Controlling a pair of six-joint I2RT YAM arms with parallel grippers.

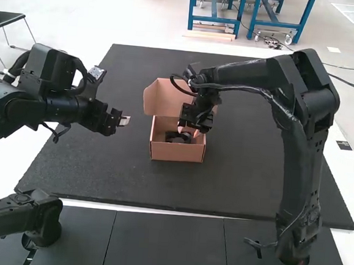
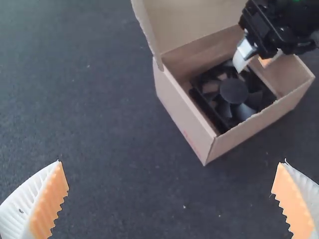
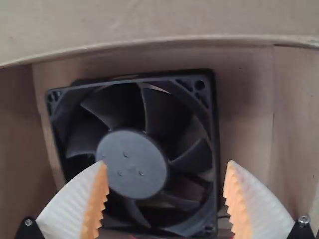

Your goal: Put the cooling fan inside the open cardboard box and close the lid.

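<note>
On the black mat (image 1: 240, 193) the cardboard box (image 1: 177, 150) stands with its lid (image 1: 161, 94) upright. The cooling fan (image 3: 134, 154) lies flat inside, so placing looks done and only closing remains. The right gripper (image 1: 195, 123) hangs just above the fan, jaws apart and empty. The left gripper (image 1: 121, 121), jaws also spread, hovers near the box.

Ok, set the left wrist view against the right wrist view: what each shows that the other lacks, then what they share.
Left wrist view, not the right: the cardboard box's outer walls, the black mat, the right end effector hanging over the box opening, the left end effector open above the mat. Right wrist view, not the left: the holes at the corners of the fan, seen between the right end effector's spread fingers. Both: the fan lying flat inside the box.
</note>
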